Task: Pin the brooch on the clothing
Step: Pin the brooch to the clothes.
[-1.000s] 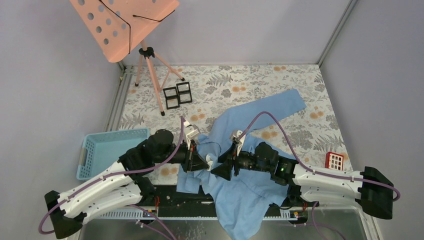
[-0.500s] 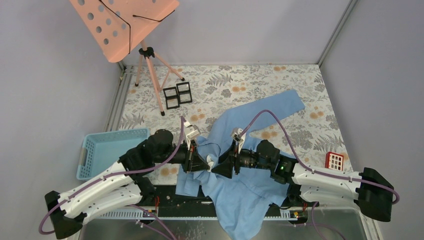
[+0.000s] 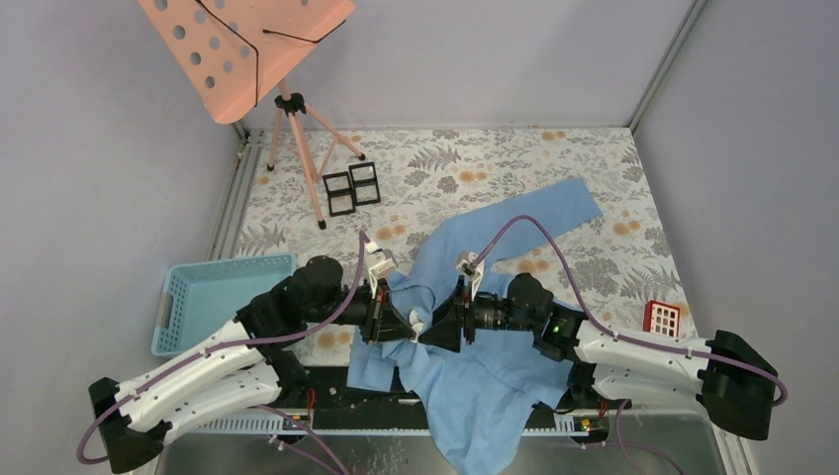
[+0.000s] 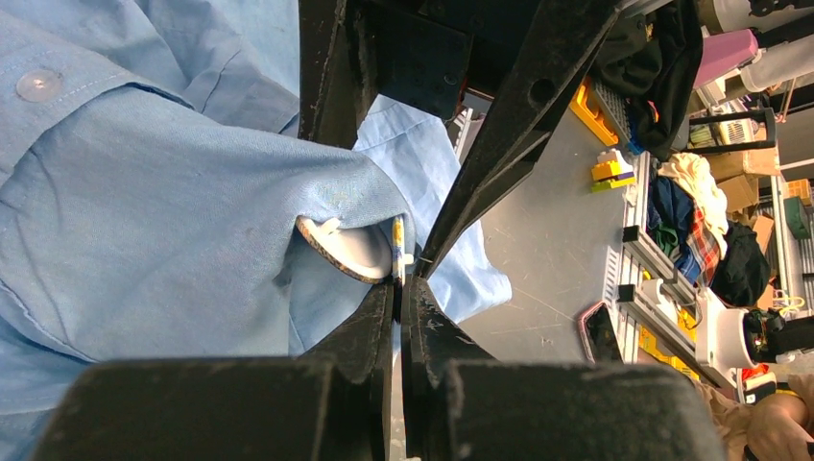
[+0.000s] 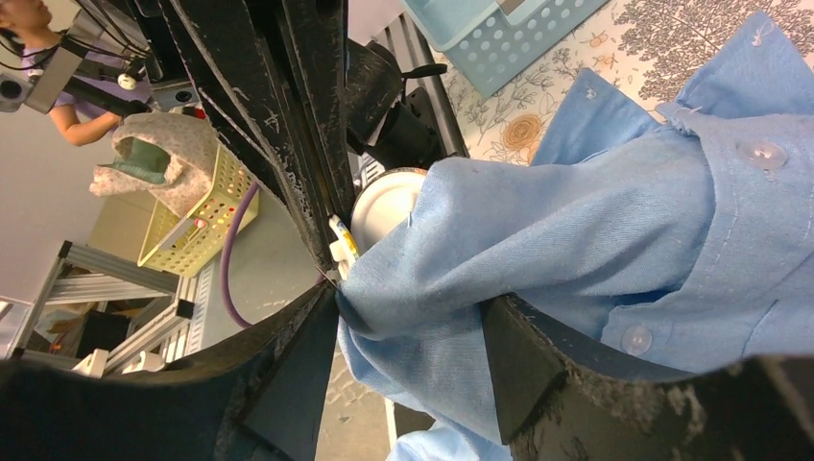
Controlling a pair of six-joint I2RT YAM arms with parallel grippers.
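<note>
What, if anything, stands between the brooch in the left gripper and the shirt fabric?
Nothing visible does. The brooch, pinched in the left gripper, lies partly under a fold of the shirt, which the right gripper bunches up beside it.

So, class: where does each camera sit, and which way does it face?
Top external: above and behind, looking down on left arm, right arm, shirt.
Left wrist: along the shut left gripper to the brooch.
Right wrist: along the right gripper part open around a shirt fold, toward the basket.
Shared: both wrist views show brooch and shirt.
</note>
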